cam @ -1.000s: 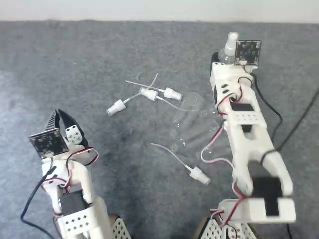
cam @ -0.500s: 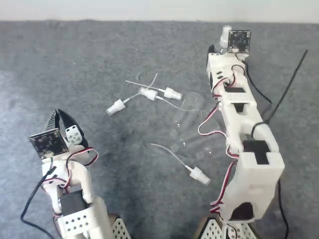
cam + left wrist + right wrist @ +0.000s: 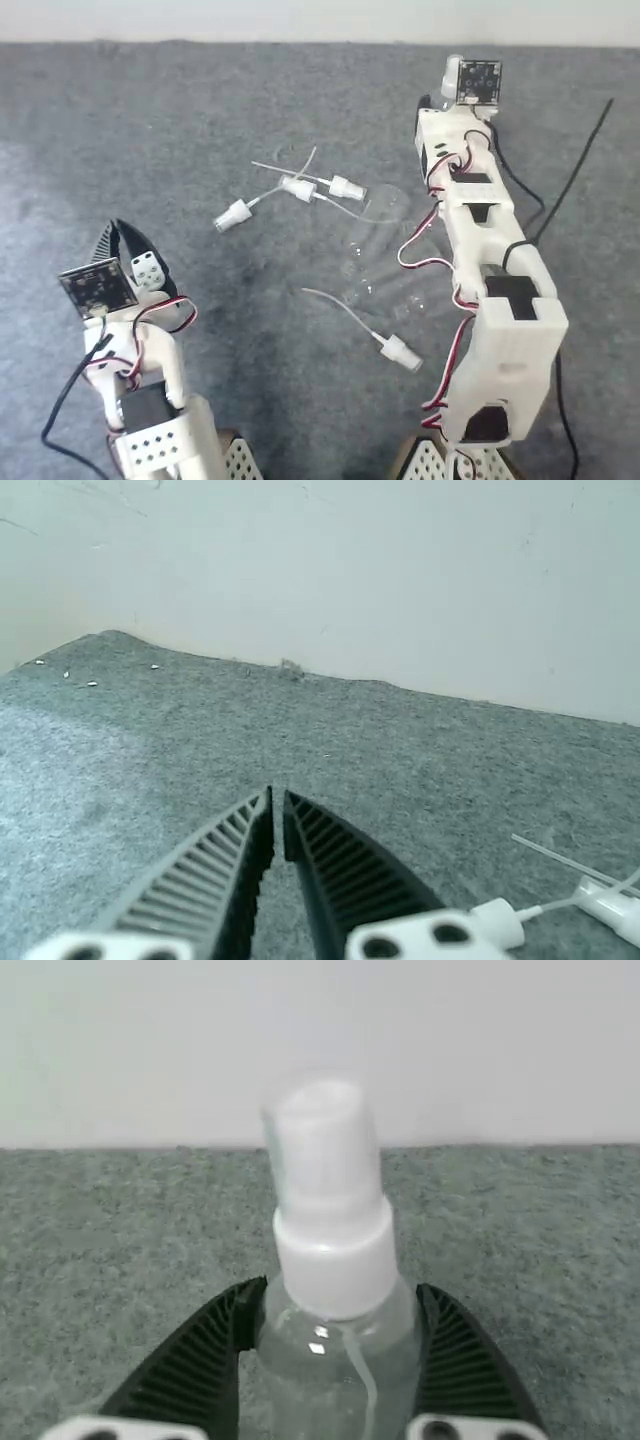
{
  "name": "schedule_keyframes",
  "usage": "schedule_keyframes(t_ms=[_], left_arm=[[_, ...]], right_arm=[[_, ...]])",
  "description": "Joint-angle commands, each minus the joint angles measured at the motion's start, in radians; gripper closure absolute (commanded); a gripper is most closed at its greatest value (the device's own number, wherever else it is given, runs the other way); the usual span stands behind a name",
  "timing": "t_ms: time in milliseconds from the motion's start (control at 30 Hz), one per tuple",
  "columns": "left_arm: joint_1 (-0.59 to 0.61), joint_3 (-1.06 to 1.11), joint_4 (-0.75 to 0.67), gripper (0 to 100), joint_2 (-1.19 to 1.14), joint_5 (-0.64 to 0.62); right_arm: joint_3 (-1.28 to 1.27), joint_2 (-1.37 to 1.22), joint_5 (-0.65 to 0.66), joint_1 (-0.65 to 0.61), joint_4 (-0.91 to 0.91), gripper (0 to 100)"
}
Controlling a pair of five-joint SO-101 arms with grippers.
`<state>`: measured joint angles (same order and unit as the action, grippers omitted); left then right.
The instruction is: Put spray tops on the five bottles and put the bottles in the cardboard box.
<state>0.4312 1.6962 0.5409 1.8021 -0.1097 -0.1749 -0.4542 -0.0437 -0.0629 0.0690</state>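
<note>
A: Left side first. What is the left gripper (image 3: 115,228) doing?

B: It is hovering near-left over the grey carpet (image 3: 200,100). Its jaws are sitting almost closed, with a thin slit between them, and are gripping nothing (image 3: 277,798).

A: Moving right?

B: The first spray top (image 3: 232,214) is lying flat, head near-left, with its tube running far-right. The second spray top (image 3: 297,188) and third spray top (image 3: 347,187) are lying just beside each other, and their tubes are crossing. The fourth spray top (image 3: 400,351) is lying nearer, head near-right, with its tube curving far-left.

A: Bottles?

B: The clear bottles (image 3: 375,225) are lying on their sides mid-table, between the spray tops. Their long axes are running near-left to far-right. Can't count them, they are too see-through.

A: Right side?

B: The right gripper (image 3: 340,1290) is sitting at the far right, and its jaws are clamping both sides of the capped bottle (image 3: 335,1260). In the right wrist view that bottle is standing upright, long axis vertical, with its white sprayer pointing up. From above, its cap (image 3: 452,68) is peeking out beside the wrist camera.
</note>
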Motion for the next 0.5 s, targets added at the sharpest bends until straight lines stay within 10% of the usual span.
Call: schedule_keyframes(t_ms=[0,467], left_arm=[[0.0,-0.012,0.003,99,0.014,0.009],[0.0,-0.012,0.003,99,0.014,0.009]], right_arm=[[0.068,0.022,-0.006,0.013,-0.015,88.1],[0.052,0.024,-0.008,0.008,-0.081,77.1]])
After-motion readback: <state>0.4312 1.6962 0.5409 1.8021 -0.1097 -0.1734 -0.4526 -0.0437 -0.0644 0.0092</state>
